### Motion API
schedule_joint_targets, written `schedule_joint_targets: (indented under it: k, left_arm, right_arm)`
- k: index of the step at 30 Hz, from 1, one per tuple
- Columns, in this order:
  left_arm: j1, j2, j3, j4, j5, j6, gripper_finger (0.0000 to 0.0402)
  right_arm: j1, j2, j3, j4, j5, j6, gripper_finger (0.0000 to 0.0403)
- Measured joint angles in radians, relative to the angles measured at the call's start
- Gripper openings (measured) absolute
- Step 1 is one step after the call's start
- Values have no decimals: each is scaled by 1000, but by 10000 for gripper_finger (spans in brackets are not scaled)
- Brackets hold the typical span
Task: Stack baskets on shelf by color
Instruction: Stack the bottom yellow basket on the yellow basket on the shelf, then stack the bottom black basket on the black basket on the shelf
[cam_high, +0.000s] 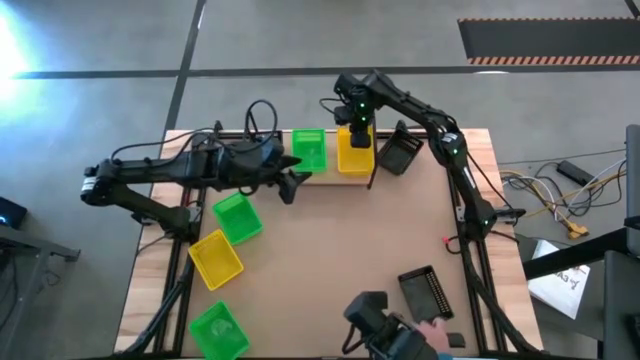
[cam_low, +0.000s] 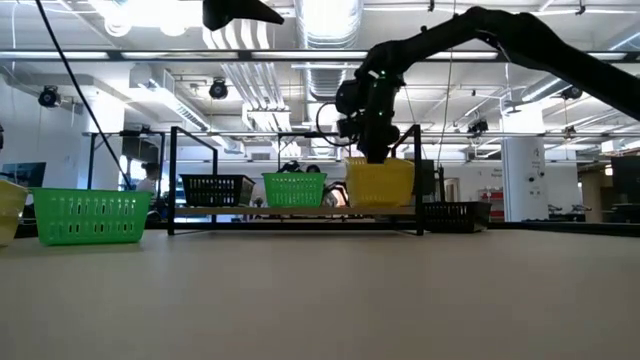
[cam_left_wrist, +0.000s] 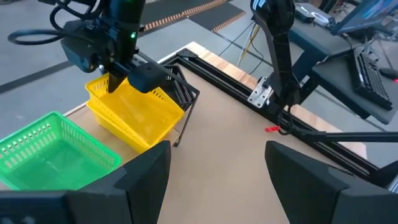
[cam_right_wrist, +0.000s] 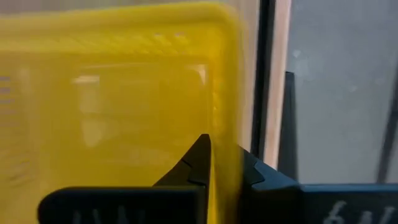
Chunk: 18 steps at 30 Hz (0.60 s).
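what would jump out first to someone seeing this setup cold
The right gripper stands out first: its fingers pinch the rim of a yellow basket at the shelf on the table's far edge, beside a green basket. Next come the bright baskets scattered at the table's left, two green and a yellow one between them. The left gripper waits with fingers open, near the shelf.

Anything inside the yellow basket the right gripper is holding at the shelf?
The yellow basket looks empty: the left wrist view shows bare yellow floor. The right gripper pinches its rim, and covers one corner. Whether another basket sits beneath it cannot be seen.
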Motion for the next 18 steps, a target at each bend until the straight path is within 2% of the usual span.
schedule_joint_targets:
  k: [4,12,15,18]
  left_arm:
    - [0,-6,0,-1,1,0,246]
    - [0,-17,0,-1,24,0,246]
    - [-1,-19,0,-2,28,1,246]
    - [-1,-29,0,-10,31,8,246]
  right_arm:
    - [2,0,-9,27,67,-4,51]
    - [6,-11,39,53,70,58,150]
    - [14,-11,64,45,69,132,167]
    - [25,-24,81,41,38,241,167]
